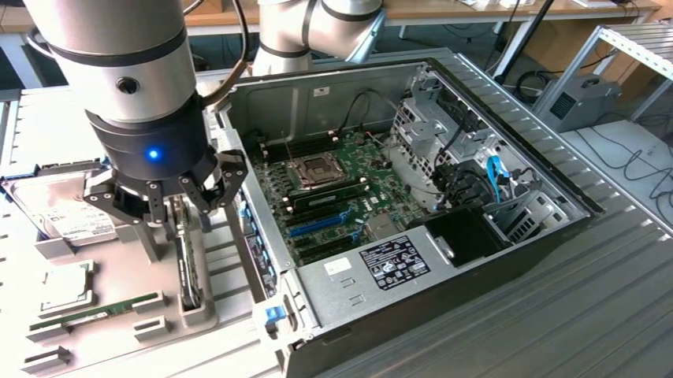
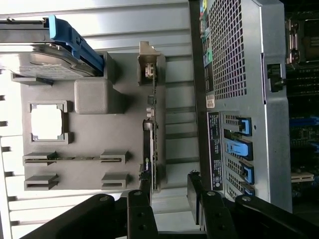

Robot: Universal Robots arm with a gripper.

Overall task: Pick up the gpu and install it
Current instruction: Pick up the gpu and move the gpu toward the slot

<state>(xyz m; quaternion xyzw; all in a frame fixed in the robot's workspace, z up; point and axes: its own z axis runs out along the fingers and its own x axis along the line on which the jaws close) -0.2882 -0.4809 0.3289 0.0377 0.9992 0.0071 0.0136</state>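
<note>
Black thin gpu, silvery bracket at one end, on edge in grey holder, wide-spread gripper above.

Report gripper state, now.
Gripper: open, holding nothing, above the gpu.

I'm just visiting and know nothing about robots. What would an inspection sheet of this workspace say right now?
Surface: ribbed grey metal table, grey parts tray on it.
Job's things: gpu standing on edge in a tray slot; computer case open, motherboard bare.
Clutter: hard drive, RAM stick, processor chip in the tray.
Grippers: pincer open, low over the gpu, holding nothing.
Cables: blue cables inside the case; black cables on the floor.
Surroundings: desks, metal rack.
</note>
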